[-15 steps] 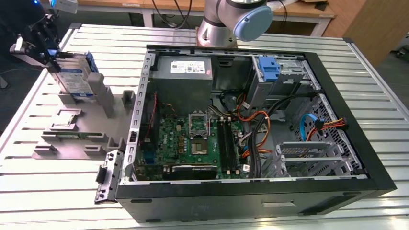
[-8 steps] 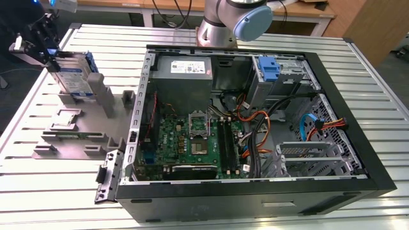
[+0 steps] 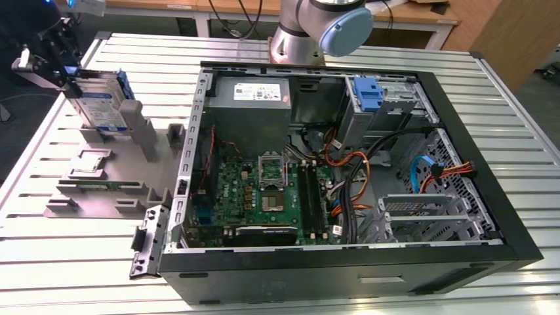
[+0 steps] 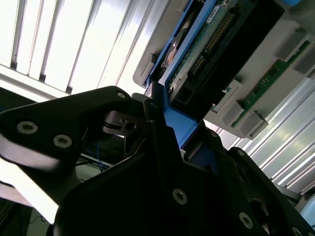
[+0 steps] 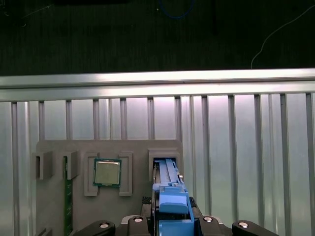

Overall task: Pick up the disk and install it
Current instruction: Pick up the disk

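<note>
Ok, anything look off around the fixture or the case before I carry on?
Nothing stands out. The end effector grips the disk, which stands on edge at the grey fixture's slot. The processor chip sits square in its recess, and the open case shows no visible damage or loose parts.

Silver disk point(image 3: 101, 111) with blue rails, grey holder point(image 3: 96, 209), green motherboard point(image 3: 258, 193), black case point(image 3: 350, 272), ribbed silver table point(image 3: 79, 262).

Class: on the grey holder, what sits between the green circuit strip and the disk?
A square silver processor chip, in its own pocket, lies between the green circuit strip and the disk, seen in the first wrist view and the exterior view.
</note>
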You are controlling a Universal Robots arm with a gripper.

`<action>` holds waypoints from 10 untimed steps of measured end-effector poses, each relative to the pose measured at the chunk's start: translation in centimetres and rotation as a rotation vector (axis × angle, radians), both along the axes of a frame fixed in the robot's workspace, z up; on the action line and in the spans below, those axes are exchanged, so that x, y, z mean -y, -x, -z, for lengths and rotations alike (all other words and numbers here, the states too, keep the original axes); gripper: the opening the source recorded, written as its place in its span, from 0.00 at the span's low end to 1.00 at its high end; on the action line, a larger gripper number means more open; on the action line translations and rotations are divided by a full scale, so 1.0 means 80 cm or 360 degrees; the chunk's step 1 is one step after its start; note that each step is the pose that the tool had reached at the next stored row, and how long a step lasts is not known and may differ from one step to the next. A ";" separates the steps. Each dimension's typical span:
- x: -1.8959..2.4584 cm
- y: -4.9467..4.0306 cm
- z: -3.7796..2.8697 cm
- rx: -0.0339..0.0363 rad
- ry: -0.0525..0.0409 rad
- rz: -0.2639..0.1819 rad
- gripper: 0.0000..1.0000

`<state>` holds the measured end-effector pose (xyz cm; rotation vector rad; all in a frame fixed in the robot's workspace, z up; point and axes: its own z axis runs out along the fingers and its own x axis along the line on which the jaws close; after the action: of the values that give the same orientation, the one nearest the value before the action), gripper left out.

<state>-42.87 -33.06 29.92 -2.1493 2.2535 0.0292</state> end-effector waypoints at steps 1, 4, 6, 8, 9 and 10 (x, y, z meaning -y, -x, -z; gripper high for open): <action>0.0000 0.000 -0.0002 0.0000 0.0000 0.0000 0.37; 0.0000 0.000 -0.0012 0.0000 0.0000 0.0000 0.37; 0.0000 0.000 -0.0025 0.0000 0.0000 0.0000 0.37; 0.0000 0.000 -0.0042 0.0000 0.0000 0.0000 0.37; 0.0000 0.000 -0.0050 0.0000 0.0000 0.0000 0.37; 0.0000 0.000 -0.0057 0.0000 0.0000 0.0000 0.37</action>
<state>-42.87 -33.06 30.37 -2.1493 2.2535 0.0291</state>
